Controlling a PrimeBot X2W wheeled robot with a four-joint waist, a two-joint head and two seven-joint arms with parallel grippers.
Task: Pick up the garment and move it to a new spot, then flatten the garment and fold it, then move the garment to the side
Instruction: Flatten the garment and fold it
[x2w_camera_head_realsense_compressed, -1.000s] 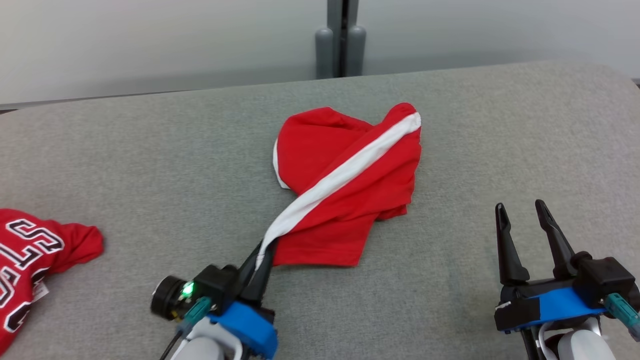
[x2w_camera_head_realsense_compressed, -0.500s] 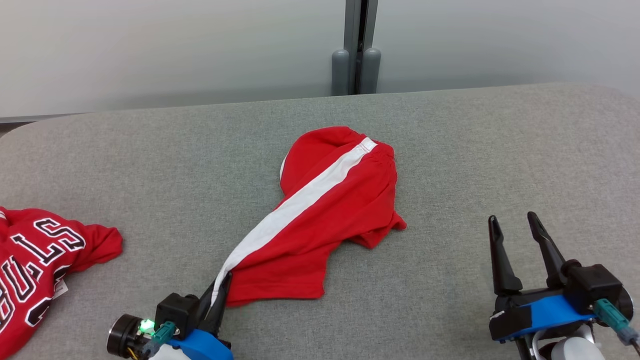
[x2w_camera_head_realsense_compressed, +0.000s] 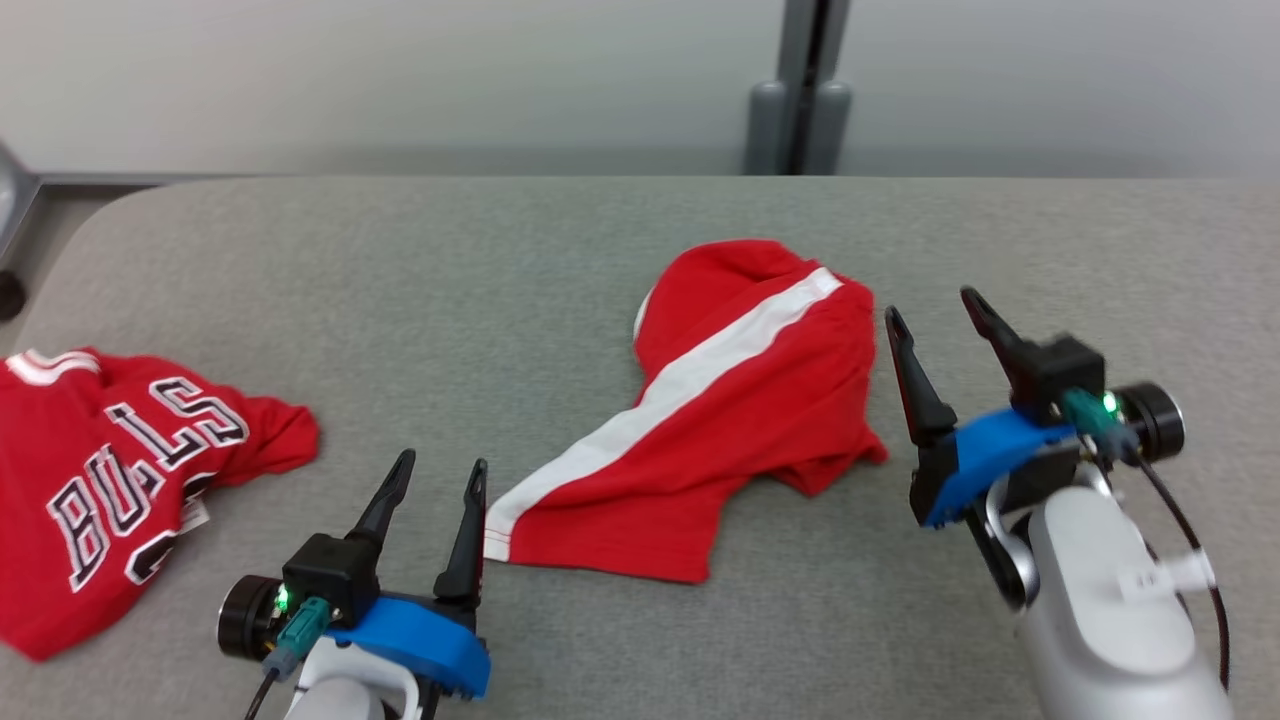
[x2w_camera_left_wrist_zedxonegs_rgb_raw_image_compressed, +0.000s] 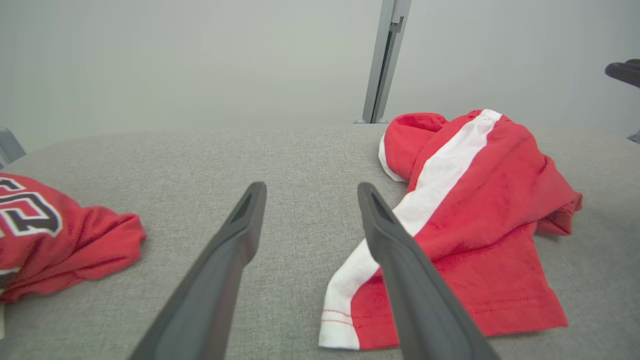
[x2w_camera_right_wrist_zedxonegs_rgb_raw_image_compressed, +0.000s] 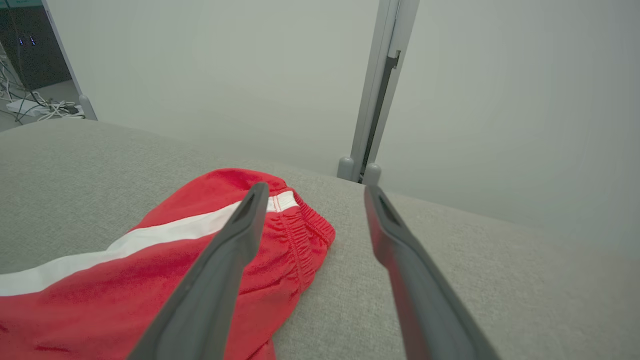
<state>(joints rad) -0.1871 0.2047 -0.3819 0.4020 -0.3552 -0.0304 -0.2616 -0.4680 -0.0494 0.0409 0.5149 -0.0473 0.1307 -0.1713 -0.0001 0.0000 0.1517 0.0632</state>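
Note:
The garment (x2w_camera_head_realsense_compressed: 760, 420) is a pair of red shorts with a white side stripe, lying rumpled on the grey padded table (x2w_camera_head_realsense_compressed: 500, 280). My left gripper (x2w_camera_head_realsense_compressed: 442, 462) stands open just left of the striped hem corner, with nothing between its fingers. In the left wrist view the garment (x2w_camera_left_wrist_zedxonegs_rgb_raw_image_compressed: 475, 200) lies to the right of that gripper (x2w_camera_left_wrist_zedxonegs_rgb_raw_image_compressed: 311, 186), and its right finger covers part of the stripe. My right gripper (x2w_camera_head_realsense_compressed: 930, 303) is open beside the waistband end, on the shorts' right. The right wrist view shows that gripper (x2w_camera_right_wrist_zedxonegs_rgb_raw_image_compressed: 316, 186) above the elastic waistband of the garment (x2w_camera_right_wrist_zedxonegs_rgb_raw_image_compressed: 125, 280).
A second red garment, a jersey with black and white lettering (x2w_camera_head_realsense_compressed: 120, 480), lies crumpled at the table's left, also in the left wrist view (x2w_camera_left_wrist_zedxonegs_rgb_raw_image_compressed: 60, 235). A grey post (x2w_camera_head_realsense_compressed: 800, 90) stands behind the table's far edge. The table's left corner is rounded.
My left gripper has opened and let go of the shorts' striped hem corner, which now lies on the table. My right gripper has moved forward to the waistband. The head camera has shifted.

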